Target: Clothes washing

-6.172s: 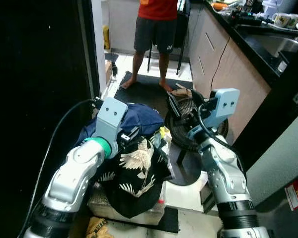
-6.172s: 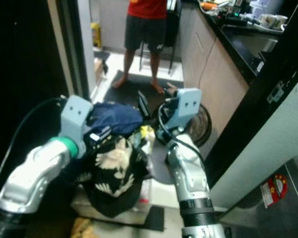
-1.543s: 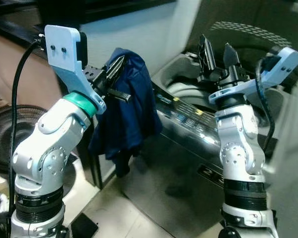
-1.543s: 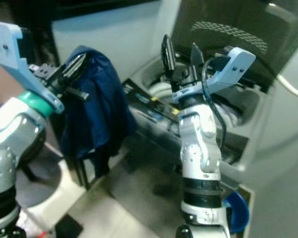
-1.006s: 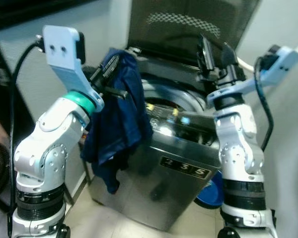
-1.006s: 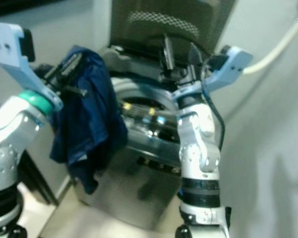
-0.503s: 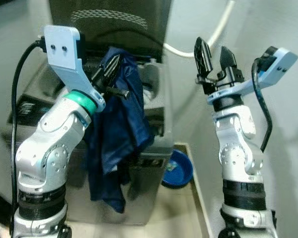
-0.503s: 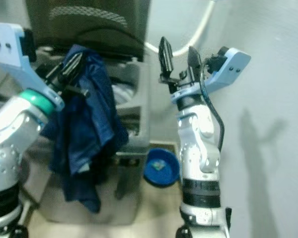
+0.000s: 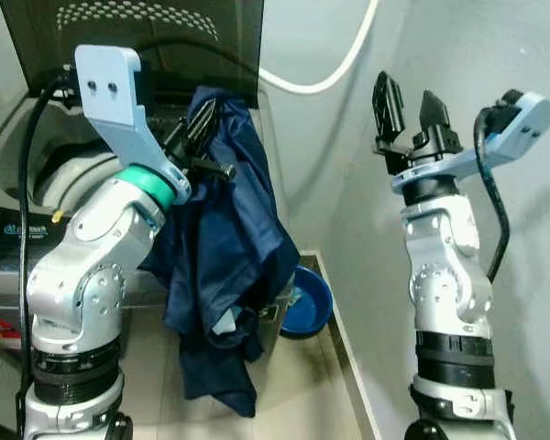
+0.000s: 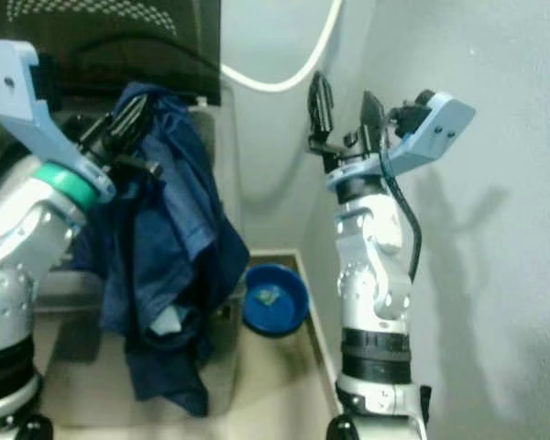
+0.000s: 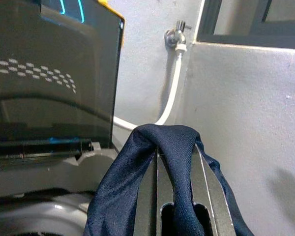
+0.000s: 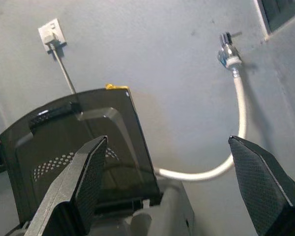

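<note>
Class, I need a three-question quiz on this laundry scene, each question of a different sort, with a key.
1. True or false: the right end effector holds the navy garment.
2. The washing machine lid is: A) raised B) shut
3. What lies on the floor beside the washing machine?

Key: 1. False; the left end effector grips it, and the right one is open, holding nothing. 2. A. 3. A blue basin.
</note>
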Controlling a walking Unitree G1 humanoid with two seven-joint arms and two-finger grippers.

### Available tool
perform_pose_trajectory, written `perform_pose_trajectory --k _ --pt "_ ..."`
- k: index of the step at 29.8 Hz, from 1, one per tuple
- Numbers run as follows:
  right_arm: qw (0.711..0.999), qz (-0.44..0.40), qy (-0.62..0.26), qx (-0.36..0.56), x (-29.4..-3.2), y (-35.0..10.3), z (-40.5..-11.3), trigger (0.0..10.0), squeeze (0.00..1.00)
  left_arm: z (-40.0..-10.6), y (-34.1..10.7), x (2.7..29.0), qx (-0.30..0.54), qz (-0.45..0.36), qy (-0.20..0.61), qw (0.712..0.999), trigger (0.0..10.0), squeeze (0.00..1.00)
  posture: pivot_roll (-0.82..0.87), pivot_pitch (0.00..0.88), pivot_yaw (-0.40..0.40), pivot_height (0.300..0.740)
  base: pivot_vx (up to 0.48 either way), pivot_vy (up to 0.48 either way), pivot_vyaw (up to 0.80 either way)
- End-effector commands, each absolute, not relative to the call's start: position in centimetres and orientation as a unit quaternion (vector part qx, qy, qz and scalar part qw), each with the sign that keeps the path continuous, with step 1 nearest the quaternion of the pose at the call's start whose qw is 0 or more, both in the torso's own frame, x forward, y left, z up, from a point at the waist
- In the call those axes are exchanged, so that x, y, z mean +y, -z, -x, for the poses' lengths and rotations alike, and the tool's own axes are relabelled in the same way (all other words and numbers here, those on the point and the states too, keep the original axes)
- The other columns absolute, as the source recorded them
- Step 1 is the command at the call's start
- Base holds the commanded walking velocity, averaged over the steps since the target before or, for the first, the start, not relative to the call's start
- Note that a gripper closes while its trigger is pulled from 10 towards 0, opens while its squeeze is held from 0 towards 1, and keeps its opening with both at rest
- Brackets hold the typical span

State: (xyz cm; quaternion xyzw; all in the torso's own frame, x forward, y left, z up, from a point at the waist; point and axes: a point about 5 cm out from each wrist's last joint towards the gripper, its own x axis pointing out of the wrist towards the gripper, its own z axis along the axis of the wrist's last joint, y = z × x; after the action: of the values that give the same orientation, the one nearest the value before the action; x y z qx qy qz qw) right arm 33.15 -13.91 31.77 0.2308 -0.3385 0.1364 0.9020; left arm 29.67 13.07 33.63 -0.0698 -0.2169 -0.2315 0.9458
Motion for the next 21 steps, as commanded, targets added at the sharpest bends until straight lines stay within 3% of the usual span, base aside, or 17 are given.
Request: perform_pose_trajectory --k 1,16,21 --pt "0.903 -0.229 -0.138 -0.336 -13.65 -31.54 -33.18 10.0 0.00 -29.41 -34.21 13.15 -0.234 0.067 0.231 0.942 10.0 0.00 0.07 0.037 -0.026 0.740 0.000 0.480 0.00" --pt "0.904 -0.228 -0.137 -0.336 -13.63 -31.46 -33.14 10.0 0.00 -29.45 -34.08 13.08 -0.231 0.060 0.234 0.942 10.0 0.00 0.07 0.039 -0.023 0.740 0.000 0.000 0.00" --pt "0.904 -0.227 -0.137 -0.336 -13.61 -31.42 -33.10 10.0 0.00 -29.52 -34.06 13.17 -0.228 0.065 0.233 0.943 10.0 0.00 0.06 0.040 -0.021 0.740 0.000 0.473 0.00"
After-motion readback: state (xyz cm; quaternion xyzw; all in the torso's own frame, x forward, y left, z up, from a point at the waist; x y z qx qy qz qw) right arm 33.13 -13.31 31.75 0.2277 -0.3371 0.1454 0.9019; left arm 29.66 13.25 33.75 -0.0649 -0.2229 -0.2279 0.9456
